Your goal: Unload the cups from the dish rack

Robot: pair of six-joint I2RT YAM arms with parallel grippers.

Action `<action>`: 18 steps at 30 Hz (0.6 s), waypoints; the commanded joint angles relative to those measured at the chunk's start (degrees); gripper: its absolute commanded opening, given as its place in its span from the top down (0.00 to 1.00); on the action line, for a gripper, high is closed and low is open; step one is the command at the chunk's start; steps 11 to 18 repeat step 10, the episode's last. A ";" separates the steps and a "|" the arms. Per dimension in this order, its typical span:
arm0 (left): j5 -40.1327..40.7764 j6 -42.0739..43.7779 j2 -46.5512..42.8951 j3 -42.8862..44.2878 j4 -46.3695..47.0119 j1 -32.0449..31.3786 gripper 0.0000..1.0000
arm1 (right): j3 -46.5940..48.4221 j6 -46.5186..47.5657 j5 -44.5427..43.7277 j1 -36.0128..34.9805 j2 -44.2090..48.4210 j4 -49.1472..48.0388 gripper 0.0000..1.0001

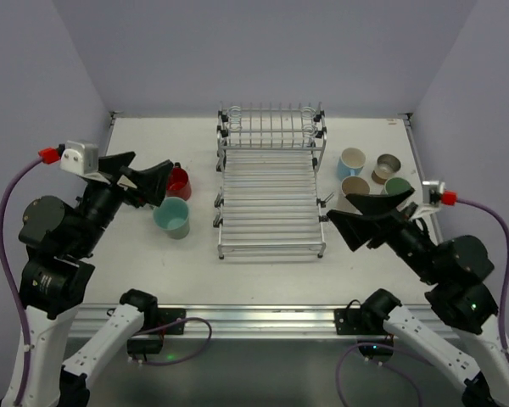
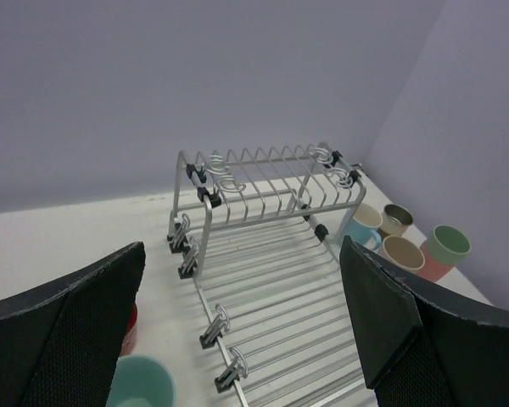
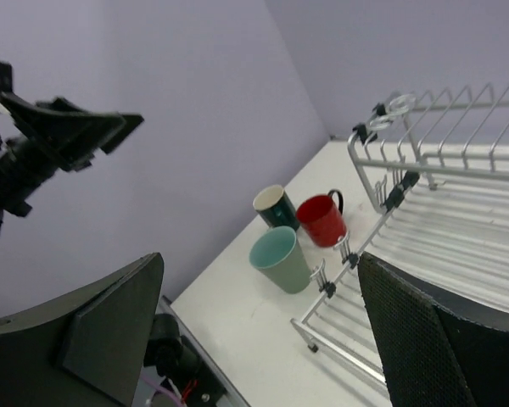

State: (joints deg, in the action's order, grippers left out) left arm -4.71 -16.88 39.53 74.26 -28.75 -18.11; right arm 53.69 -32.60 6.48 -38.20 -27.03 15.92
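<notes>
The silver wire dish rack stands mid-table with no cups on either tier; it also shows in the left wrist view and the right wrist view. Left of it stand a red mug, a mint green cup and a dark teal cup. Right of it stand a light blue mug, a tan-brown cup, a beige cup and a sage green cup. My left gripper is open and empty above the left cups. My right gripper is open and empty near the rack's right side.
A pink patch shows beside the sage green cup. The table's near edge carries a metal rail with the arm bases. Purple walls close in the left, back and right sides.
</notes>
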 commanded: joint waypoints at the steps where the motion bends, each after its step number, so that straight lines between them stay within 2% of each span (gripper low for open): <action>1: -4.16 0.71 -3.82 -5.60 3.96 0.18 0.00 | 1.60 3.77 -8.13 0.05 5.39 7.62 0.01; 8: -2.59 0.45 -10.43 -15.18 6.77 0.18 0.00 | -2.54 3.68 -15.09 0.14 10.41 7.90 0.01; 18: -2.23 0.54 -10.00 -15.20 6.78 0.18 0.00 | -1.84 3.86 -15.53 0.05 9.89 7.46 0.01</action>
